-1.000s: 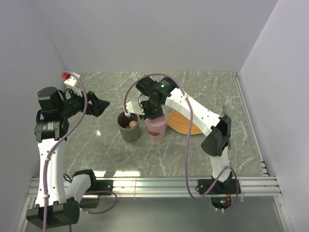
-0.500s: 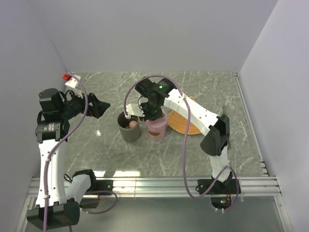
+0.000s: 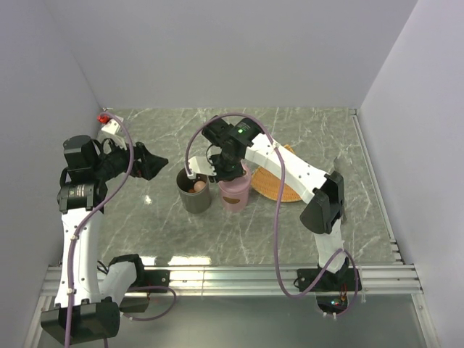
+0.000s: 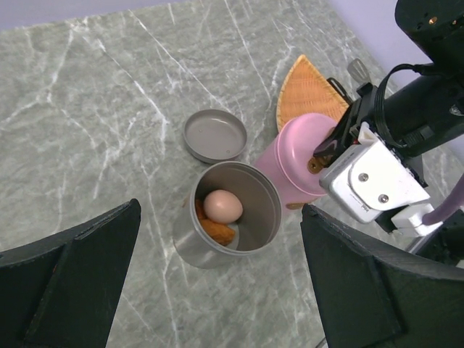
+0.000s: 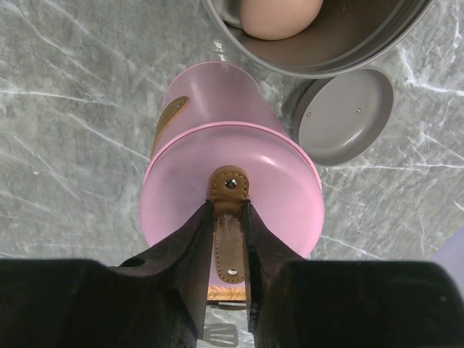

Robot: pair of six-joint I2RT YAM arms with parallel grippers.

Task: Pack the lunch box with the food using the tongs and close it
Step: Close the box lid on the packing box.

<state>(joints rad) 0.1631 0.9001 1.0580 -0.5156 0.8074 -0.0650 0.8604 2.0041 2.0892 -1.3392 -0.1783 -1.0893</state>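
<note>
My right claw (image 5: 228,239) pinches the pink lunch box (image 5: 279,192) by its brown strap (image 5: 229,190).
Just beside that claw, the grey tin (image 4: 190,250) holds a beige ball (image 4: 222,206) and orange-brown sausage bits (image 4: 217,232); my left claw (image 3: 154,161) hangs spread wide, aimed at it.

The grey lunch box tin (image 4: 188,246) stands open just beside the right fingers (image 5: 185,254). It holds a beige ball (image 4: 222,206) over orange-brown sausage bits (image 4: 216,230), and its lid (image 4: 214,135) lies flat on the tabletop. The pink jar (image 5: 232,174) stands upright, its brown strap (image 5: 229,239) pinched between those fingers. The silver tip of the tongs (image 5: 217,335) shows below them.
</note>
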